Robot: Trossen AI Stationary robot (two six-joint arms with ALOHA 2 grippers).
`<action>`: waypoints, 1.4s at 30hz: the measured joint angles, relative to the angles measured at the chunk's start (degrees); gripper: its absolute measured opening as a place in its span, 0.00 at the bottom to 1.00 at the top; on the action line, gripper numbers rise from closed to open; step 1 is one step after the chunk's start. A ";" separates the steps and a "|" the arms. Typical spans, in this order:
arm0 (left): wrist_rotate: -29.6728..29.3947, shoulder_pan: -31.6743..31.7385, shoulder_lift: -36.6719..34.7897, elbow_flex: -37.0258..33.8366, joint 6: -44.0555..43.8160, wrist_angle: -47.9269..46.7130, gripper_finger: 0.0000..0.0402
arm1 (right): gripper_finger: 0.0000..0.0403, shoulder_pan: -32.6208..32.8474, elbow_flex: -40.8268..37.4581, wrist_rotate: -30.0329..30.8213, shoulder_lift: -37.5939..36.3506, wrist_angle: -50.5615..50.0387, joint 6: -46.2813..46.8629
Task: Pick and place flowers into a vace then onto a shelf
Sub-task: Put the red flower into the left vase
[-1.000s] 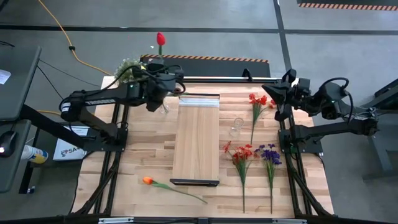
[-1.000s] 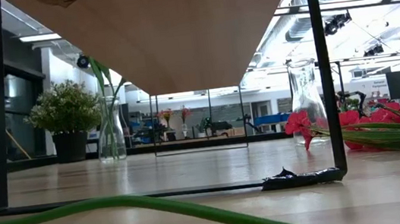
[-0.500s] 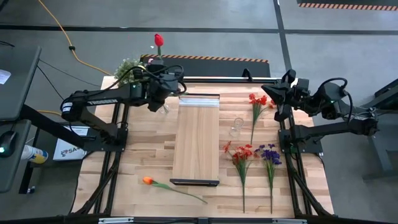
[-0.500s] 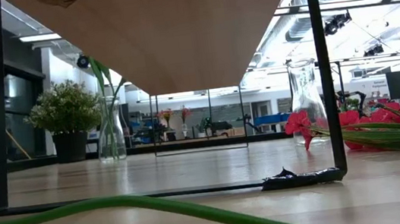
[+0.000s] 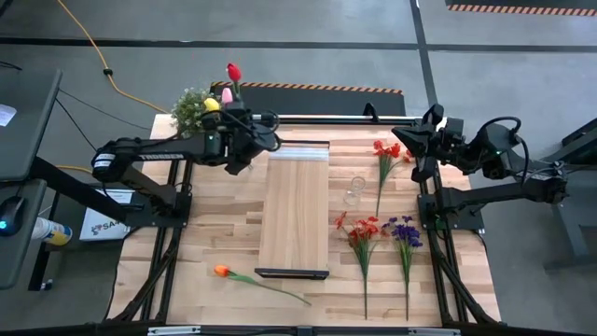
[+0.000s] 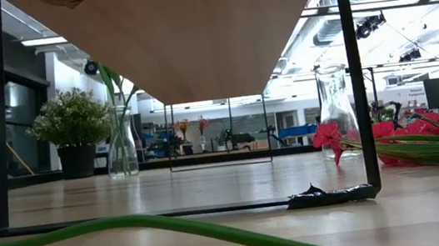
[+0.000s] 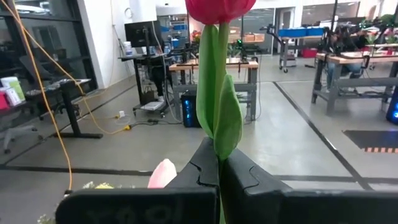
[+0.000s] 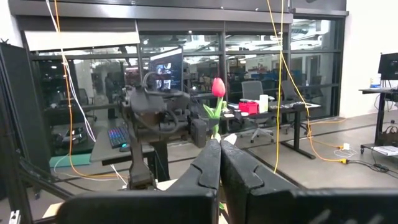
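My left gripper (image 5: 239, 140) is over the table's far left part, shut on a red tulip (image 5: 233, 72) that stands upright. Right beside it, a yellow bloom (image 5: 212, 105) and a pink bloom (image 5: 227, 96) rise from the glass vase (image 6: 121, 143), which holds green stems. The arm hides that vase in the high view. The wooden shelf (image 5: 294, 210) stands on thin black legs at the table's middle. My right gripper (image 5: 412, 140) waits shut at the far right edge. My left gripper pinches the red tulip's stem (image 7: 217, 149) between its two fingers, well below the bloom (image 7: 219, 7), where a leaf wraps the stem. The fingers lie about level, across the stem. The tulip stands upright, bloom above the fingers; its lower end is hidden.
An empty glass vase (image 5: 355, 189) stands right of the shelf. Red flowers (image 5: 384, 154), a red spray (image 5: 362, 229) and a purple cluster (image 5: 405, 233) lie on the right. An orange tulip (image 5: 221, 271) lies near left. A bushy potted plant (image 5: 189, 101) sits at the far left corner.
My left gripper has lowered a little, keeping its hold on the red tulip, and the bloom has moved with it. The yellow and pink blooms, covered by the arm before, now show beside it.
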 joint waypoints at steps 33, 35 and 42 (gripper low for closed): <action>-0.07 1.56 -3.54 -0.22 -11.34 -7.48 0.07 | 0.00 0.01 0.01 0.02 0.00 0.00 0.14; -0.02 2.87 -3.51 -0.22 -11.32 -7.59 0.07 | 0.00 0.01 0.00 0.02 0.00 0.00 0.11; 0.31 6.97 -2.53 -0.24 -12.95 -7.68 0.07 | 0.00 0.00 0.00 0.02 0.01 0.00 0.28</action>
